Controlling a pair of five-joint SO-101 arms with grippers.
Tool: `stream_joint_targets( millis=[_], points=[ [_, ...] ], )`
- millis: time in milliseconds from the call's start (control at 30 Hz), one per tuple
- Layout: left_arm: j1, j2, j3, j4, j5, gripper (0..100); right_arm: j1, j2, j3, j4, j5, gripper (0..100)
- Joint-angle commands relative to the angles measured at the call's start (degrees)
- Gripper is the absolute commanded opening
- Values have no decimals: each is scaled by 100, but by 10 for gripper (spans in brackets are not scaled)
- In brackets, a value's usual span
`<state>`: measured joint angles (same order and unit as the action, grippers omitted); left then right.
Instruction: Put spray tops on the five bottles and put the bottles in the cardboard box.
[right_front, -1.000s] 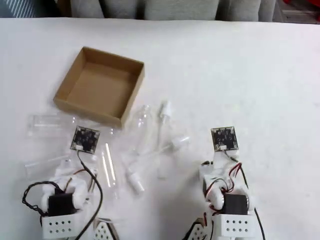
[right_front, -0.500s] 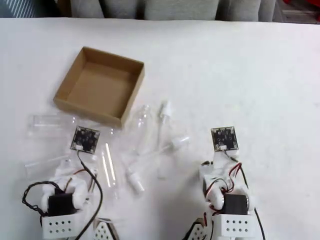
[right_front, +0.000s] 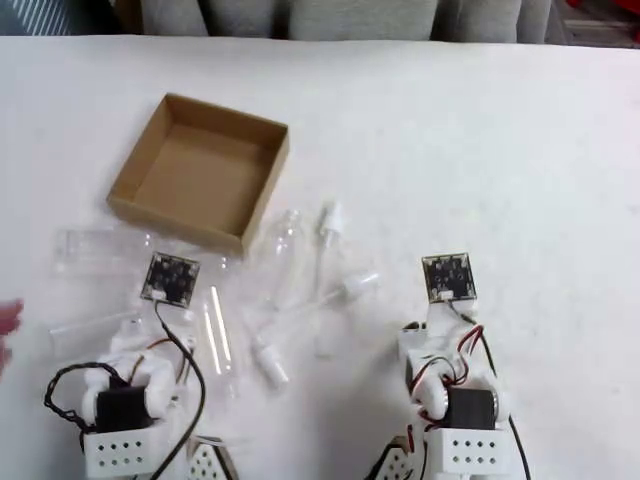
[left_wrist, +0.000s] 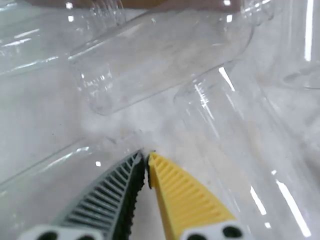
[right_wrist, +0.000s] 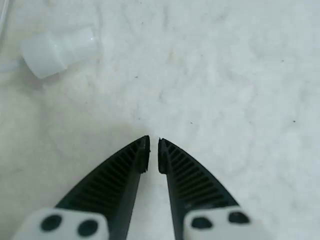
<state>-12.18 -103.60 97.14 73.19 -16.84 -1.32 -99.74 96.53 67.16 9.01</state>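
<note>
White cloth covers the desk (right_front: 480, 140), with grey chair backs along its far edge. By the look of it the task has not started. The cardboard box (right_front: 265, 195) sits open at the far left with nothing inside. The clear bottles lie on their sides on the desk, just in front of the box and around the left arm; one (right_front: 95, 248) is beside the box's near corner and another (right_front: 283, 262) is nearer the middle. They are see-through and overlap, so their number cannot be counted for certain. The white spray tops lie loose between the two arms, one (right_front: 357, 284) near the middle and one (right_front: 270, 362) closer in, and none appears to be fitted. Every top would need fitting and every bottle boxing. The left gripper (left_wrist: 146, 157) hangs low over the bottles, its grey and yellow fingers pressed together on nothing. The right gripper (right_wrist: 150, 150) hovers over bare cloth, a spray top off to one side, its fingers drawn to a bare sliver and holding nothing. No label or writing can be made out on the bottles or the box.
</note>
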Motion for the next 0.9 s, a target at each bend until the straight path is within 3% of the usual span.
stream_joint_targets(
  millis=[0,867],
  points=[
    [48,-4,-9,18,-18,20,22,-40,53,-48,62,18],
    [268,-4,-9,18,9,20,4,-40,53,-48,62,18]
  ],
)
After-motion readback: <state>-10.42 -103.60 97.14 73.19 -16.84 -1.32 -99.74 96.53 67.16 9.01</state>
